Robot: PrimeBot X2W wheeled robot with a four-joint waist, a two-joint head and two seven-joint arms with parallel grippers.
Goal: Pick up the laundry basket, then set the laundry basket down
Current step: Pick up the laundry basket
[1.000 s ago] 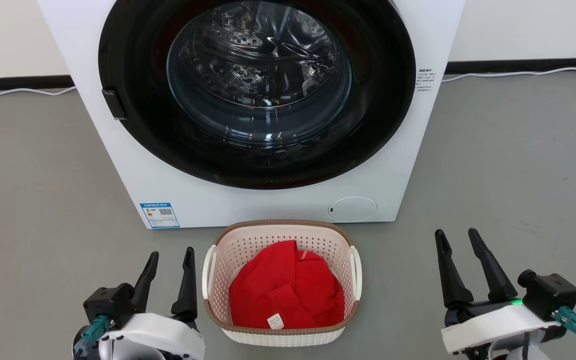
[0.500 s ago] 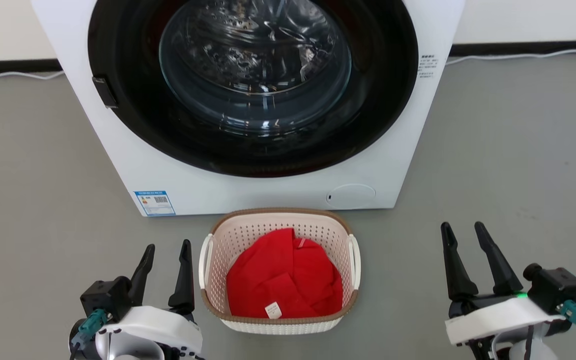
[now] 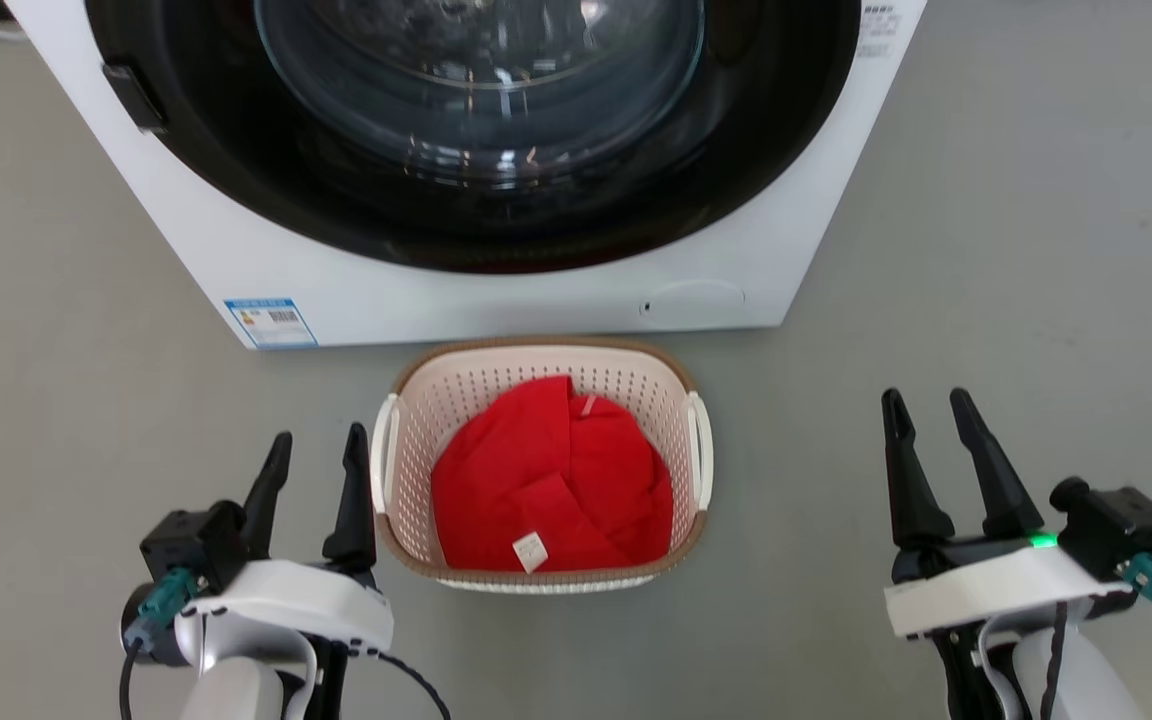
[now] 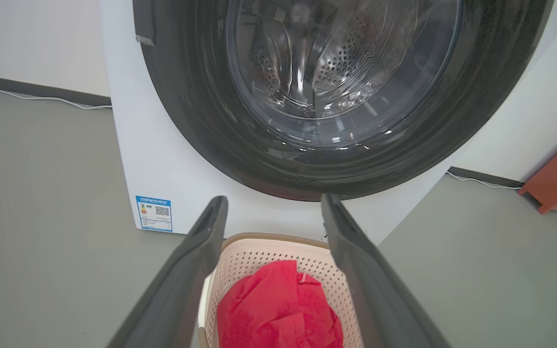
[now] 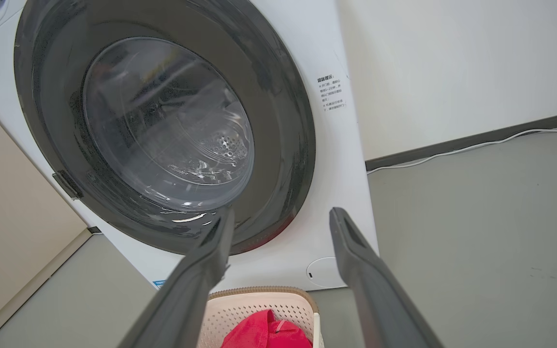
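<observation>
- Laundry basket [image 3: 626, 385] stands on grey floor [image 3: 1016, 300], the biggest surface in shot.
- Washing machine [image 3: 496, 295]: white front-loader right behind the basket. Basket's far rim is just in front of its base, and I can't tell if they touch. Dark round door [image 3: 476, 200] with glass centre; drum holes visible through it in left wrist view.
- Basket itself: cream, perforated walls, brown woven-look rim. Upright, roughly centred between my two arms but nearer the left one. White left handle [image 3: 381, 450] and right handle [image 3: 701, 440] on its sides.
- Red garment [image 3: 546, 480] bunched inside the basket, covers most of the bottom, sits below rim level.
- My right gripper [image 3: 926, 397]: fingers spread wide, nothing between them. Over the floor, well apart from the basket's right side, tips pointing toward the machine.
- My left gripper [image 3: 319, 437]: also spread wide, empty. Inner finger is just beside the left handle; can't tell if it touches. In left wrist view the basket's far part and the red garment show between my two fingers [image 4: 196, 270].
- White cable [image 5: 476, 145] runs along the wall base, right wrist view.
- Blue sticker [image 3: 270, 322] at the machine's lower left corner, round cap [image 3: 691, 297] at its lower right.
- White tag [image 3: 529, 550] on the garment, near the basket's front wall.
</observation>
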